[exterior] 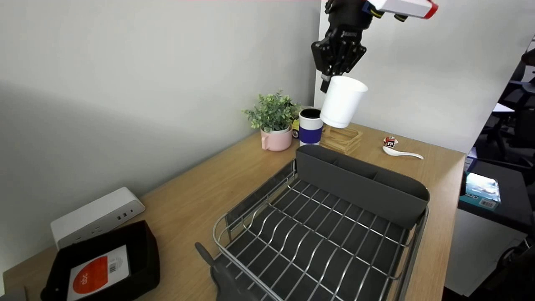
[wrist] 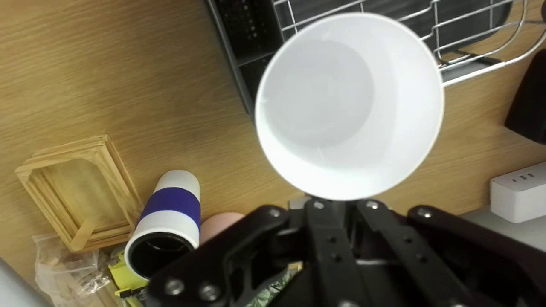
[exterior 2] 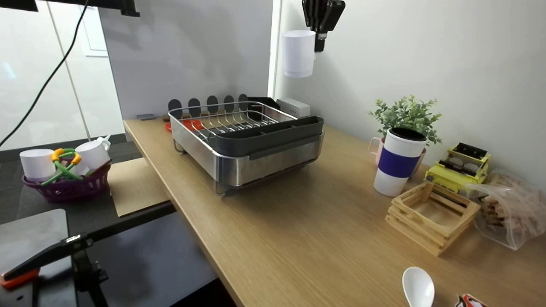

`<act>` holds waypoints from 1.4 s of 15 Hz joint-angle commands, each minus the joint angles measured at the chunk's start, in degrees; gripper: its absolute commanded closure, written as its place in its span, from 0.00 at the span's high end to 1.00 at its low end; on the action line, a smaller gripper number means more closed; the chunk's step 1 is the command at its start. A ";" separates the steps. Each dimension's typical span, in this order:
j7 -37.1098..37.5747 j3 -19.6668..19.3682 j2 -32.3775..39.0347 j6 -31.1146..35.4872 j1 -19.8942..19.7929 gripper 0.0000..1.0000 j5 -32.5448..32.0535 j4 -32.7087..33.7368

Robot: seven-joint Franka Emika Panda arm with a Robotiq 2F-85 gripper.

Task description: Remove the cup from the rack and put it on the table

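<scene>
The white cup [exterior: 342,102] hangs in the air, its mouth up, tilted in an exterior view. My gripper [exterior 2: 319,44] is shut at the cup's side; its fingertips and the cup's handle are mostly hidden behind the cup in the wrist view, where the white cup [wrist: 349,106] shows its bare inside. Below stands the dark grey rack [exterior 2: 268,157] with metal wires and a long utensil caddy at one end; the cup is well above it and apart from it. The wooden table [exterior 2: 298,238] runs beneath everything.
Past the rack's caddy end stand a white tumbler with a blue band [exterior 2: 399,164], a potted plant [exterior: 276,113] and a wooden crate [exterior: 342,142]. A white spoon [exterior: 401,153] lies near that end. A black tray [exterior: 146,259] sits beside the rack.
</scene>
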 commanded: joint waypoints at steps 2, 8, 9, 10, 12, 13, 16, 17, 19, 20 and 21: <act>-1.24 -1.12 -1.38 1.76 -1.50 0.02 1.16 -1.93; -0.94 -2.52 -0.28 0.93 -2.69 0.02 1.33 -1.19; -0.87 -2.71 -0.06 0.84 -2.95 0.02 1.45 -1.12; -0.97 -2.84 0.09 0.87 -3.21 0.02 1.73 -1.15; -0.70 -3.08 -0.16 1.18 -3.30 0.02 1.62 -1.72; -0.25 -3.13 -0.49 1.43 -3.13 0.02 1.38 -2.17; 0.03 -3.27 0.39 -0.01 -2.79 0.09 0.27 -0.28; 0.04 -3.27 0.39 -0.01 -2.77 0.09 0.27 -0.28; 0.04 -3.27 0.39 -0.01 -2.77 0.09 0.27 -0.28; 0.04 -3.27 0.39 -0.01 -2.77 0.09 0.27 -0.28; 0.04 -3.27 0.39 -0.01 -2.77 0.09 0.27 -0.28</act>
